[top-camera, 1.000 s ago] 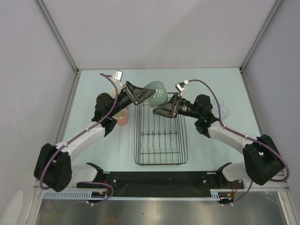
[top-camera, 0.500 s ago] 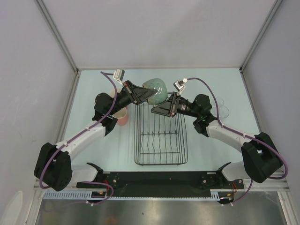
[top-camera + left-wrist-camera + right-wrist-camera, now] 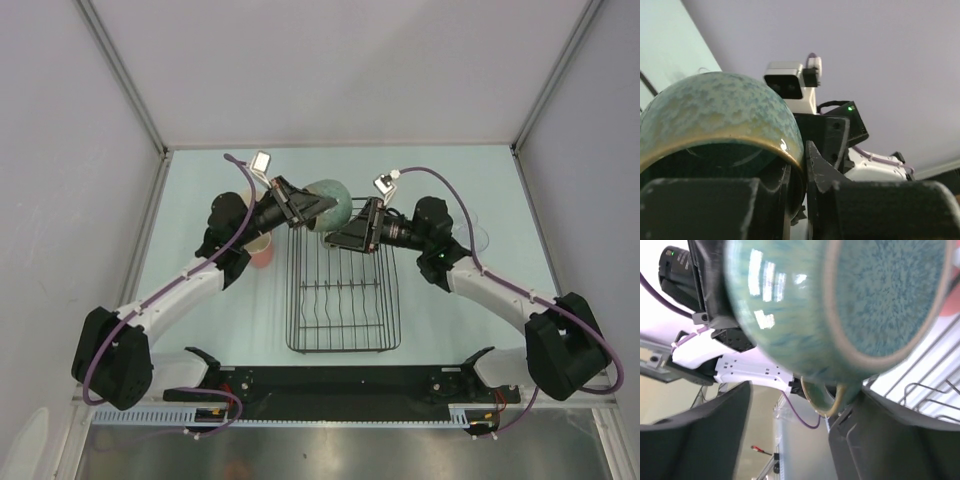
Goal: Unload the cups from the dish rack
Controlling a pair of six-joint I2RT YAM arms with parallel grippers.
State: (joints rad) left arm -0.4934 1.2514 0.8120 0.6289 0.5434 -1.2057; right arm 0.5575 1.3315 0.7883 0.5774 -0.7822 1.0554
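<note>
A pale-green speckled cup (image 3: 333, 194) with a small handle (image 3: 826, 399) hangs in the air above the far end of the black wire dish rack (image 3: 345, 300). My left gripper (image 3: 312, 207) is shut on its rim, one finger inside and one outside (image 3: 805, 167). My right gripper (image 3: 346, 236) stands open just right of and below the cup, its fingers (image 3: 880, 440) wide apart beside the handle without pinching it. In the right wrist view the cup's underside (image 3: 875, 295) fills the top.
A pink cup (image 3: 261, 252) stands on the table left of the rack, partly under the left arm. Clear glass tumblers (image 3: 477, 236) stand to the right behind the right arm. Grey walls close in the back and both sides.
My left gripper closed on the green cup's rim, then my right gripper opened and let the cup go. The cup shifted slightly toward the front.
</note>
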